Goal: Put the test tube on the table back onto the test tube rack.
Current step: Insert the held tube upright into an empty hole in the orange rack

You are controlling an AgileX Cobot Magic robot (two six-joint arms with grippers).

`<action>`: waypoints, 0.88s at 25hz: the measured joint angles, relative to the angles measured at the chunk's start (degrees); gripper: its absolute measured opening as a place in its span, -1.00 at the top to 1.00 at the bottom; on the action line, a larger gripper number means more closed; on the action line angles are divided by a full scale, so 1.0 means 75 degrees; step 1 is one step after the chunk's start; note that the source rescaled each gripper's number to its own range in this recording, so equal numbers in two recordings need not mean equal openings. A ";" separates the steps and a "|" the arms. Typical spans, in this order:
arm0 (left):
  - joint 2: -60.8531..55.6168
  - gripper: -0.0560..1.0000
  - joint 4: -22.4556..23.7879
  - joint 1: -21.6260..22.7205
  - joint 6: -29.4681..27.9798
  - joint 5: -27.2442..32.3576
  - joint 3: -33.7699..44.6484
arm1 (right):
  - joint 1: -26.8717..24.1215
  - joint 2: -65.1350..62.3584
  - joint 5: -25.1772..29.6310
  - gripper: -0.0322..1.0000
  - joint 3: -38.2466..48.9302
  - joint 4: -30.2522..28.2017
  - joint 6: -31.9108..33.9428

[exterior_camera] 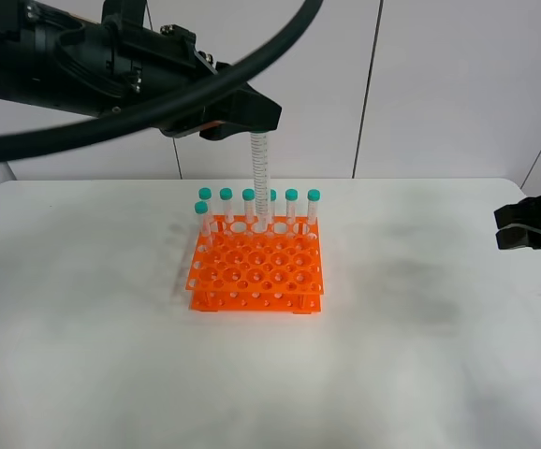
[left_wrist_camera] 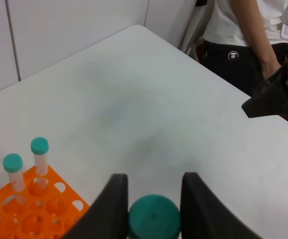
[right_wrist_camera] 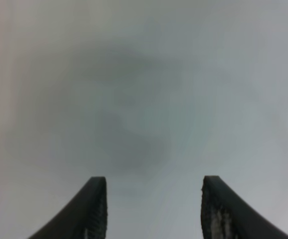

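My left gripper [exterior_camera: 252, 129] [left_wrist_camera: 154, 194] is shut on the test tube [exterior_camera: 259, 178], holding it upright by its teal cap [left_wrist_camera: 154, 219] above the back of the orange test tube rack [exterior_camera: 256, 271] [left_wrist_camera: 39, 209]. The tube's lower end hangs in the air well above the rack, not inside a hole. Several other teal-capped tubes stand along the rack's back and left side. My right gripper [exterior_camera: 523, 226] [right_wrist_camera: 154, 199] is open, well above the bare white table [exterior_camera: 420, 318] at the far right, with nothing between its fingers.
A thick black cable [exterior_camera: 205, 94] arcs across the top of the high view in front of the left arm. A person [left_wrist_camera: 243, 40] stands beyond the table's far corner in the left wrist view. White wall panels [exterior_camera: 439, 84] run behind the table.
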 joint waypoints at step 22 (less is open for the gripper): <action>0.0000 0.89 0.0000 0.0000 0.0031 0.0038 0.0000 | 0.0000 -0.3009 0.1907 -0.73 -0.0007 -0.0003 0.0077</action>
